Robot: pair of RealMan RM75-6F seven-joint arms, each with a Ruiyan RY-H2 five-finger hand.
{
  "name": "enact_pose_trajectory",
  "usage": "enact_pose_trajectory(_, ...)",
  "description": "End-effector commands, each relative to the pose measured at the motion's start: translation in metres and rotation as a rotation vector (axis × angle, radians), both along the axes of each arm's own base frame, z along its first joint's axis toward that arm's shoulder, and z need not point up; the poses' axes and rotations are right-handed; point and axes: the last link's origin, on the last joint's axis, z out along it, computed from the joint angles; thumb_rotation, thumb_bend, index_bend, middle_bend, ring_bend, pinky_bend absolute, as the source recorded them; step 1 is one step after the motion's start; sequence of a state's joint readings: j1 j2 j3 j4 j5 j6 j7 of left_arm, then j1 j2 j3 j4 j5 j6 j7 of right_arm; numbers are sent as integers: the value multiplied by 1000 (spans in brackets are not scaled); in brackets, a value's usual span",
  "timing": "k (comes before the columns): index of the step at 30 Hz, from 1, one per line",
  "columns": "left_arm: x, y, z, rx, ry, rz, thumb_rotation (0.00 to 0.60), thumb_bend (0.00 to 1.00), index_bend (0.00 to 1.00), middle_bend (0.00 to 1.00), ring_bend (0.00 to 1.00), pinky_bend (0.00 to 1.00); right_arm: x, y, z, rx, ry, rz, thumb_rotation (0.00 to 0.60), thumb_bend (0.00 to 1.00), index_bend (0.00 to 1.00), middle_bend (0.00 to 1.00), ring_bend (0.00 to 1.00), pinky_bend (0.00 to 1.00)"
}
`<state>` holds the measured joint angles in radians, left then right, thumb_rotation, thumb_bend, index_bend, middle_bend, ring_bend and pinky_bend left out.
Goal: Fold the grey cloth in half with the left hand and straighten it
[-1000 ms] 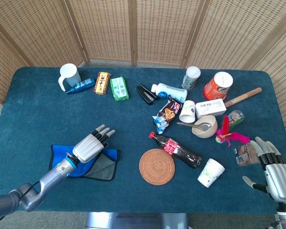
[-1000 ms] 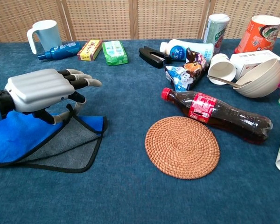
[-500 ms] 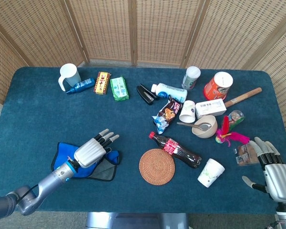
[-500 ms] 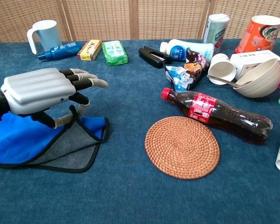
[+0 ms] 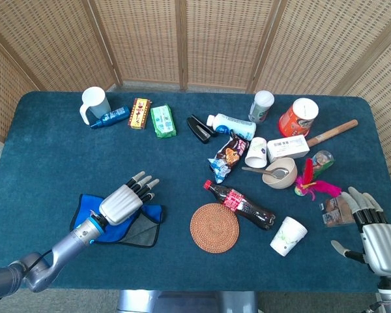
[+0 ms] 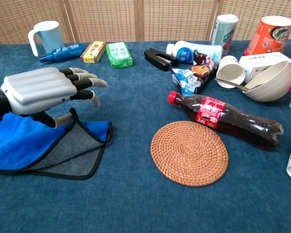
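Observation:
The cloth (image 5: 143,230) lies folded at the front left of the table, blue face (image 6: 19,141) on top and a grey layer (image 6: 72,150) showing under it at the right. My left hand (image 5: 124,202) hovers palm down just above its right part (image 6: 39,90), fingers stretched forward and apart. A loop of the black hem (image 6: 73,112) stands up beside the thumb; whether it is hooked on the thumb I cannot tell. My right hand (image 5: 375,238) hovers with fingers spread at the front right edge, holding nothing.
A woven coaster (image 6: 189,153) and a lying cola bottle (image 6: 225,119) sit right of the cloth. A mug (image 6: 44,35), a blue bottle, snack packs, cups, a bowl (image 6: 271,82) and cans crowd the back and right. A paper cup (image 5: 288,235) lies near my right hand.
The left hand's fingers have lifted and straightened away from the cloth. The hand drifted slightly right, then back. The cloth's right edge is about where it was. The right hand has not moved.

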<state>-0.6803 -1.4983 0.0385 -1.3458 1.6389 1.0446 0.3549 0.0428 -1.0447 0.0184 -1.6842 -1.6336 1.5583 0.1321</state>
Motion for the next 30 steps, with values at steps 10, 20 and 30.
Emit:
enact_pose_trajectory(10, 6, -10, 1, -41, -50, -38, 600, 568, 230, 0, 0, 94, 1, 1, -1, 0, 3, 3, 600, 125, 4, 0, 0, 123)
enact_pose_trajectory(20, 13, -23, -2, -111, -81, -57, 600, 560, 219, 0, 0, 92, 1, 1, 0, -1, 2, 3, 600, 124, 4, 0, 0, 123)
enact_pose_trajectory(30, 20, -37, -1, -175, -117, -69, 600, 516, 202, 0, 0, 89, 1, 1, 0, -2, 2, 4, 600, 124, 4, 0, 0, 123)
